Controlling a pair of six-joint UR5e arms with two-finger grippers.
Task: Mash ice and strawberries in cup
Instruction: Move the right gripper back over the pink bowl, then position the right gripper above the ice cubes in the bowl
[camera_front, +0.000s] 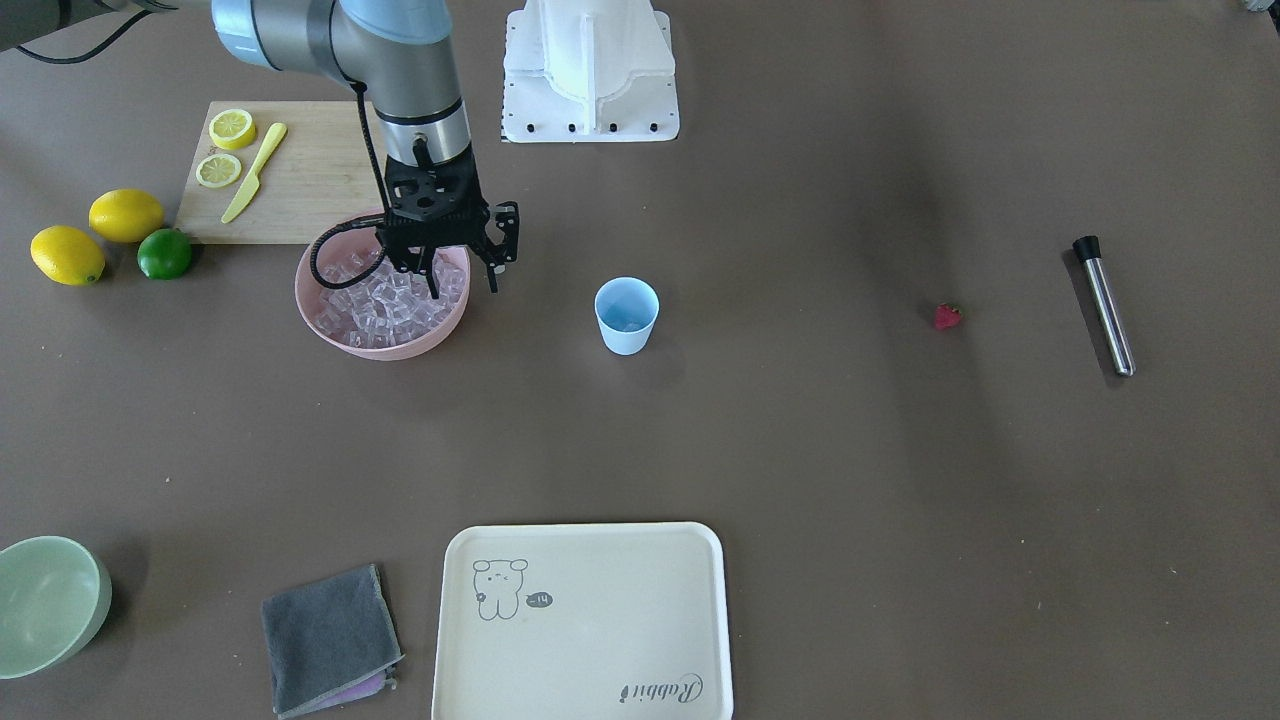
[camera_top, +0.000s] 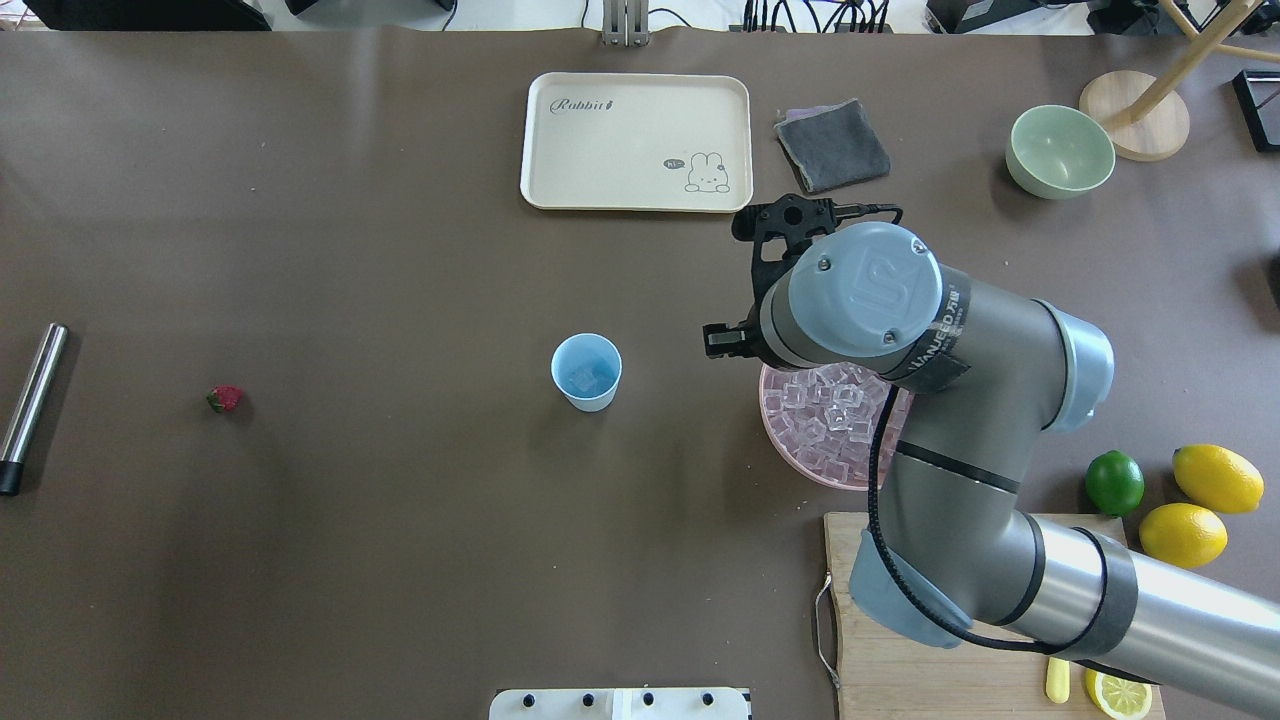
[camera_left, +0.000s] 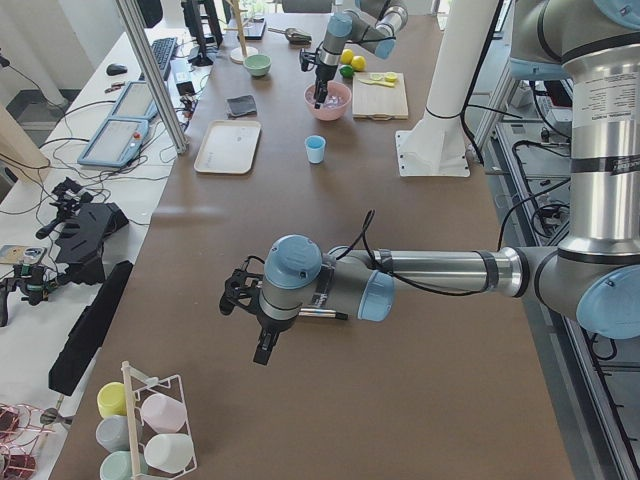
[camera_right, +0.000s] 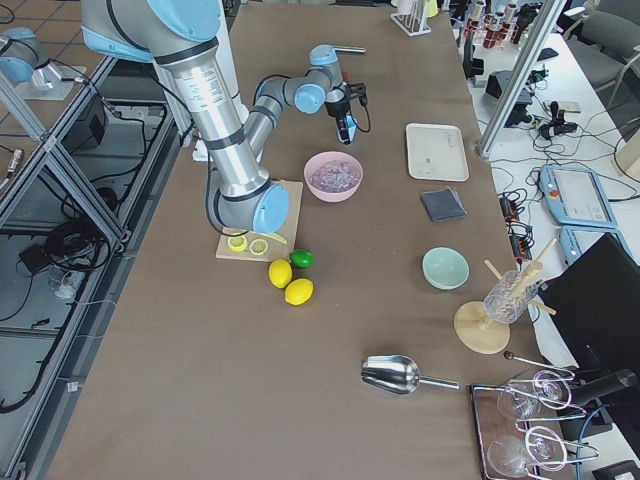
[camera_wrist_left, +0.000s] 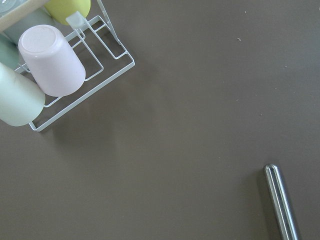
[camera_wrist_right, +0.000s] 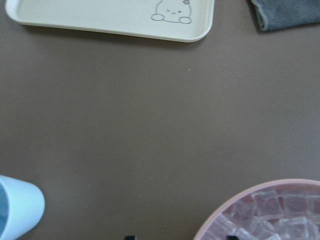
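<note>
The light blue cup (camera_front: 627, 315) stands upright mid-table; the overhead view (camera_top: 586, 372) shows a clear ice cube or two in its bottom. More ice (camera_front: 385, 305) fills the pink bowl (camera_front: 330, 335). My right gripper (camera_front: 463, 285) hangs open and empty over the bowl's rim on the cup side, just above the ice. The strawberry (camera_front: 947, 317) lies alone on the table far from the cup, also in the overhead view (camera_top: 224, 398). My left gripper (camera_left: 262, 348) shows only in the exterior left view, near the steel muddler (camera_front: 1105, 305); I cannot tell whether it is open.
A cutting board (camera_front: 300, 190) with lemon slices and a yellow knife lies behind the bowl, with two lemons and a lime (camera_front: 164, 253) beside it. A cream tray (camera_front: 585, 620), grey cloth (camera_front: 330, 640) and green bowl (camera_front: 45, 605) sit on the operators' side. A cup rack (camera_wrist_left: 60, 65) is near the left wrist.
</note>
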